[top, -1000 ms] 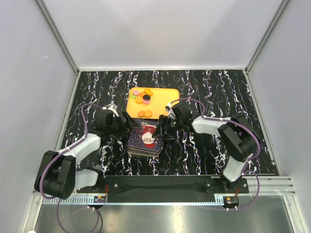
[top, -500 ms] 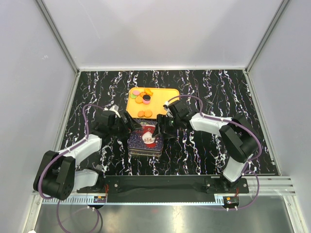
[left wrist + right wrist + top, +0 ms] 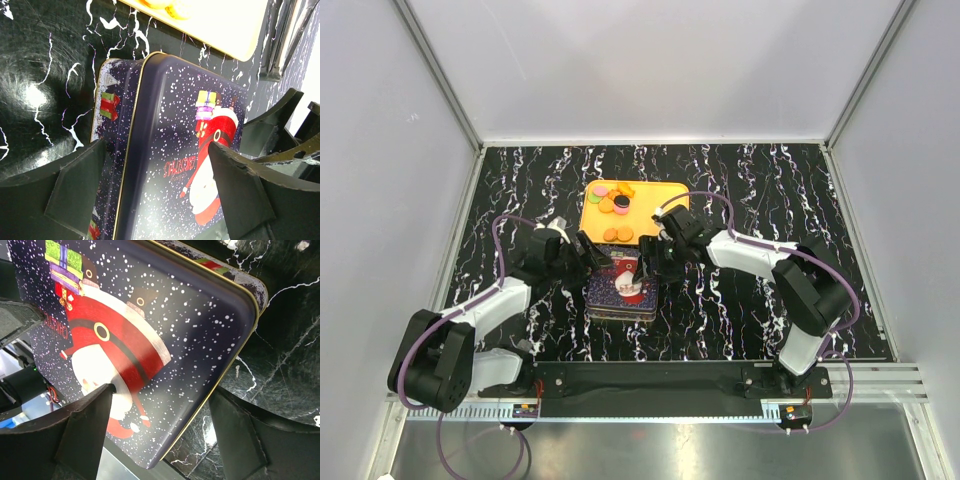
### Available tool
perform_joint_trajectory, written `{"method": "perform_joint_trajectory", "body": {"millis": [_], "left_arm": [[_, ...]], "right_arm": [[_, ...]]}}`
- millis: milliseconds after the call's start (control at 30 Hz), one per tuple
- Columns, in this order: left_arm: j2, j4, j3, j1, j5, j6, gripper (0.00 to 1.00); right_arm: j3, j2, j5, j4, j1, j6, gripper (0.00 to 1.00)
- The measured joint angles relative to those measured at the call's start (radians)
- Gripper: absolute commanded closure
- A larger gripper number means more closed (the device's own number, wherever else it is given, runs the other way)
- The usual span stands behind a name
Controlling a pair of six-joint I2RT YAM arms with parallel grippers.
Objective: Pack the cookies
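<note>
The cookies [image 3: 614, 201] lie on the orange tray [image 3: 660, 195]; most are orange, with a black, a green and a pink one, and two orange ones [image 3: 617, 234] near its front edge. In front of the tray stands a dark blue Christmas tin [image 3: 620, 290] with a Santa lid [image 3: 200, 125] lying slightly askew on its base [image 3: 107, 100]. My left gripper [image 3: 592, 255] [image 3: 157, 145] is open over the lid's left edge. My right gripper [image 3: 658, 260] [image 3: 162, 390] is open astride the lid's right edge [image 3: 225, 375]. Neither holds anything.
The tray's front edge [image 3: 225, 30] with two orange cookies [image 3: 175, 10] lies just beyond the tin. Black marbled tabletop [image 3: 750, 320] surrounds both. White walls close in the left, right and back sides.
Both grippers have drawn a little toward each other. The right jaws have widened. The lid has settled lower on the tin.
</note>
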Motion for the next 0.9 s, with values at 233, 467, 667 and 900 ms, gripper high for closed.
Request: {"method": "perform_joint_trajectory", "body": {"millis": [233, 467, 667, 900], "left_arm": [[0.0, -0.001, -0.002, -0.005, -0.015, -0.009, 0.18], [0.001, -0.005, -0.002, -0.015, -0.033, -0.016, 0.23], [0.001, -0.004, -0.008, -0.022, -0.037, -0.026, 0.27], [0.001, -0.005, -0.013, -0.036, -0.035, -0.034, 0.25]], "right_arm": [[0.029, 0.0, 0.043, -0.041, 0.019, -0.019, 0.18], [0.042, -0.008, 0.085, -0.066, 0.035, -0.033, 0.17], [0.042, -0.022, 0.104, -0.085, 0.043, -0.044, 0.16], [0.045, -0.037, 0.123, -0.117, 0.05, -0.068, 0.15]]}}
